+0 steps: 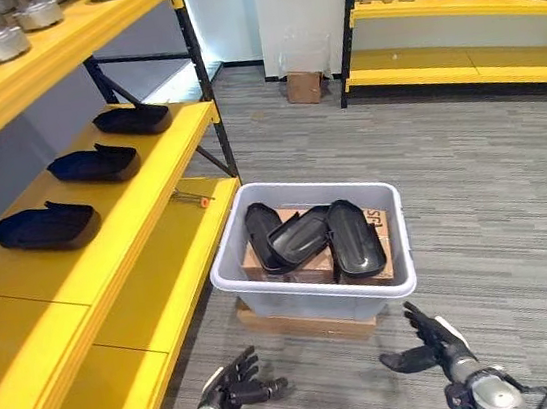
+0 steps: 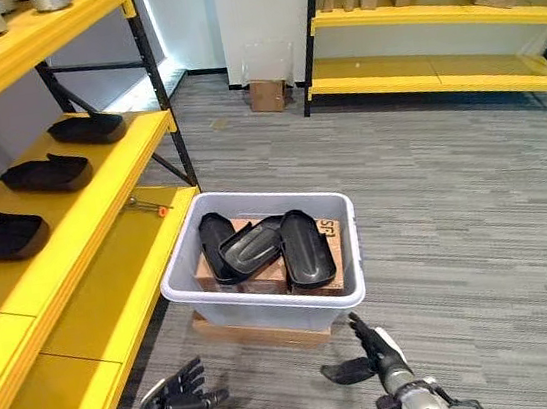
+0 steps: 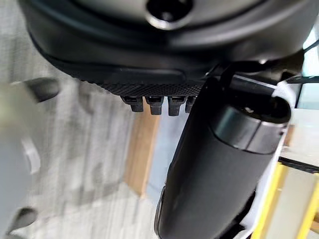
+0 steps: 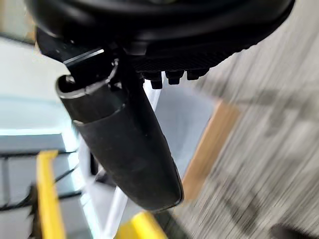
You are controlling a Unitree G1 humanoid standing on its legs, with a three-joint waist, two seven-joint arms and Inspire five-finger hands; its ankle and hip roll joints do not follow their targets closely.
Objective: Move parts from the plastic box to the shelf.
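A grey plastic box (image 1: 311, 298) stands on the carpet in front of me, holding three black shell-shaped parts (image 1: 355, 238), leaning on cardboard inside it. To the left, the middle board of a yellow shelf (image 1: 125, 210) carries three more black parts (image 1: 44, 227) in a row. My left hand (image 1: 233, 385) hovers low, short of the box's near left corner, fingers spread and empty. On the other side my right hand (image 1: 434, 345) hangs below the near right corner, open and empty too. Each wrist view shows a straight thumb (image 3: 214, 164) (image 4: 124, 144) with nothing held.
A flat cardboard piece (image 1: 305, 325) lies under the box. An orange-tipped tool (image 1: 192, 197) rests on the lower shelf board. Metal pots (image 1: 0, 41) sit on the top shelf. Beyond, a small carton (image 1: 304, 86) and a second yellow rack (image 1: 459, 6) stand by the wall.
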